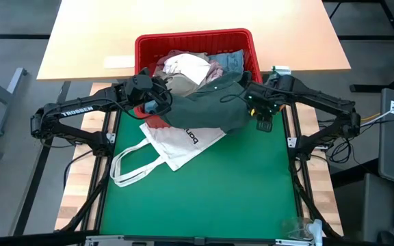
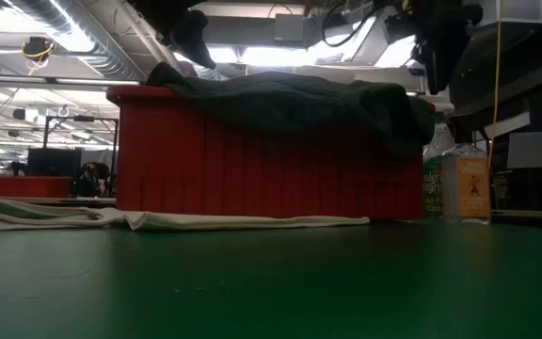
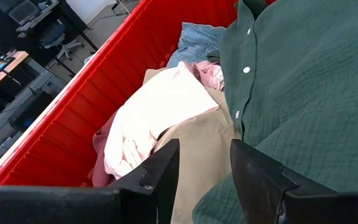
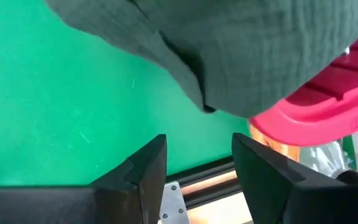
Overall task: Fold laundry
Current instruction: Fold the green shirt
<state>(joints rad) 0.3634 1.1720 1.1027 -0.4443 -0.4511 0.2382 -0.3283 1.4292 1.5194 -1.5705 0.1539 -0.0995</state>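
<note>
The red basket (image 1: 193, 37) stands at the mat's far edge with the laundry in it. A dark green top (image 1: 211, 106) hangs over its near rim above the green mat. Inside lie beige trousers (image 3: 197, 134), a pale pink garment (image 3: 154, 118) and light blue denim (image 3: 197, 40). My left gripper (image 3: 204, 168) is open above the basket's near left corner (image 1: 157, 104), over the beige trousers and beside the green top (image 3: 303, 93). My right gripper (image 4: 197, 168) is open and points down beside the basket's near right corner (image 1: 264, 123), with nothing between its fingers.
A white tote bag (image 1: 176, 143) lies flat on the mat just in front of the basket, partly under the green top. A bottle (image 2: 466, 184) stands by the basket's right side. The near half of the green mat (image 1: 197, 198) is bare.
</note>
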